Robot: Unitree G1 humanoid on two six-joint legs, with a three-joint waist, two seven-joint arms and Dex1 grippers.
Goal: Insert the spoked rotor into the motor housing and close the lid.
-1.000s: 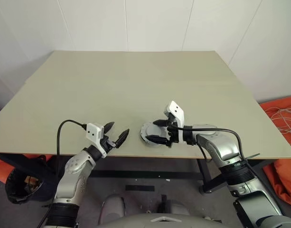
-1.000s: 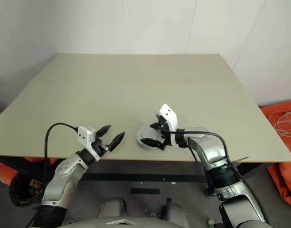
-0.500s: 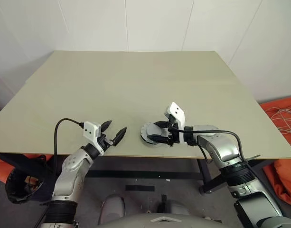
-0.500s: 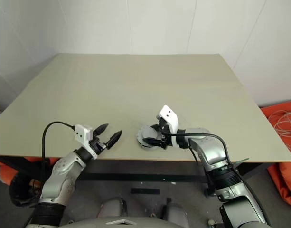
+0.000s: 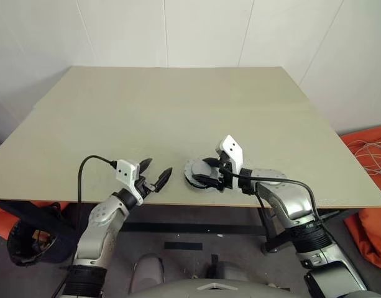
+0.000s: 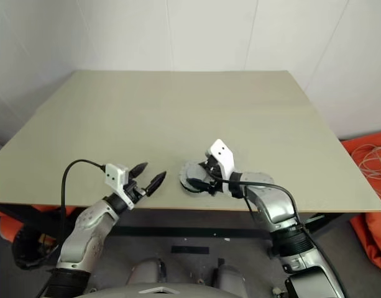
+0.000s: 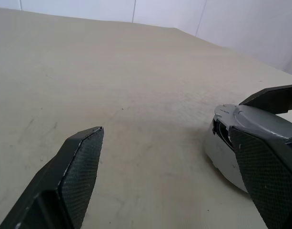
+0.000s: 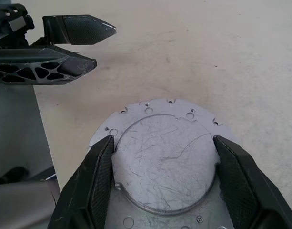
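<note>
A round grey metal disc (image 8: 165, 162) lies flat on the table (image 5: 178, 112), close to the near edge, seen just right of centre in the lower half of the left eye view. In the right wrist view its top is shown as a scratched, raised circular plate with small holes around the rim; no copper windings and no spokes can be made out, so it cannot be told whether this is the lid closed over the housing.

The right gripper (image 5: 201, 171) is set around this disc, one finger (image 8: 95, 183) against each side of the raised plate, so the disc is clasped between the partly spread fingers.

The left gripper (image 5: 156, 173) is held just left of the disc, at the table's near edge in the lower left-centre of the frame. Its fingers are spread wide, nothing is held between them, and they are kept apart from the disc, pointing toward it.
</note>
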